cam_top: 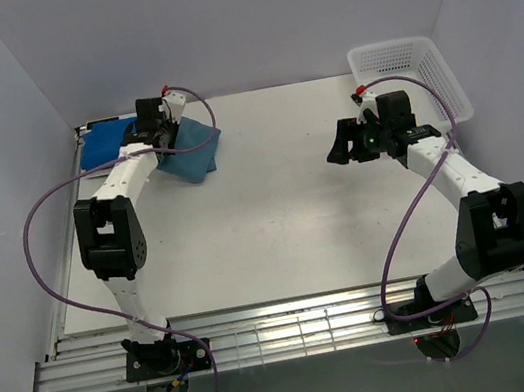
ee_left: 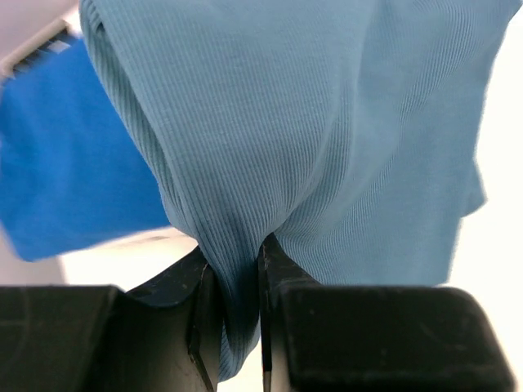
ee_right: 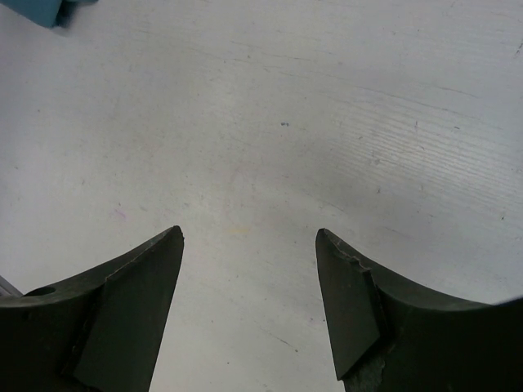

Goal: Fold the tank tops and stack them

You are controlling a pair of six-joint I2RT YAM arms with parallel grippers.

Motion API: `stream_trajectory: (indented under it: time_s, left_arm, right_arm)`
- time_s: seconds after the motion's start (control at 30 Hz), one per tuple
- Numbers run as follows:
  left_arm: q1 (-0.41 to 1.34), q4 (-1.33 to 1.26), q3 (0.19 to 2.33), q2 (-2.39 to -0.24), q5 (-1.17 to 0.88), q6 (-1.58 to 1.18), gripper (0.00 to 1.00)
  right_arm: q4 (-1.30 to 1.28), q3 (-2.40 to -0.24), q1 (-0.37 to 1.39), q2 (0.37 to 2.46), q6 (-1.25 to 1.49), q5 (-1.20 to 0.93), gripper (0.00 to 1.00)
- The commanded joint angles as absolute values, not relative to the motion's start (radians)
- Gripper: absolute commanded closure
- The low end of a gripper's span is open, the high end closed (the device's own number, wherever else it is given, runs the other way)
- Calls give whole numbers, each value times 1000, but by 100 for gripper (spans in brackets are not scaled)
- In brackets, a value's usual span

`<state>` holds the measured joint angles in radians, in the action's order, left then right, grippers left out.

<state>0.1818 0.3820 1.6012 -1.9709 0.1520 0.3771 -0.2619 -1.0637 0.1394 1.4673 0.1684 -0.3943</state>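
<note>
A muted teal-blue tank top [cam_top: 191,150] is held up at the table's far left, just right of a bright royal blue tank top [cam_top: 102,143]. My left gripper [cam_top: 158,133] is shut on a fold of the teal top. In the left wrist view the teal top's ribbed cloth [ee_left: 327,122] hangs pinched in my left gripper [ee_left: 237,261], with the royal blue top [ee_left: 73,163] behind at left. My right gripper [cam_top: 341,152] hovers over bare table at the right, open and holding nothing [ee_right: 249,237]. A corner of the teal top [ee_right: 57,10] shows far off.
A white mesh basket [cam_top: 412,68] stands at the far right corner, just behind the right arm. White walls close in the table [cam_top: 277,224] on the left, back and right. Purple cables loop off both arms.
</note>
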Motion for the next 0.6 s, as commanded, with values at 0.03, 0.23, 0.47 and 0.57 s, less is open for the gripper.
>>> stream_trajectory:
  time_s: [0.03,0.23,0.47,0.57]
  left_arm:
    - [129,368,1701,-1942,141,521,100]
    - [80,394,1813,-1951,83,597,100]
    - [52,399,1881,-1948,29,577,100]
    - [38,400,1910,-1945,5,558,100]
  right_arm:
    - [-233,-1063,138,1480,144,-383,28]
    - [-238,-1052,138,1470,143,-384,29]
    - [-238,-1051,138,1447,147,-388,29]
    - [-241,-1051,138,1442,150,-393,29]
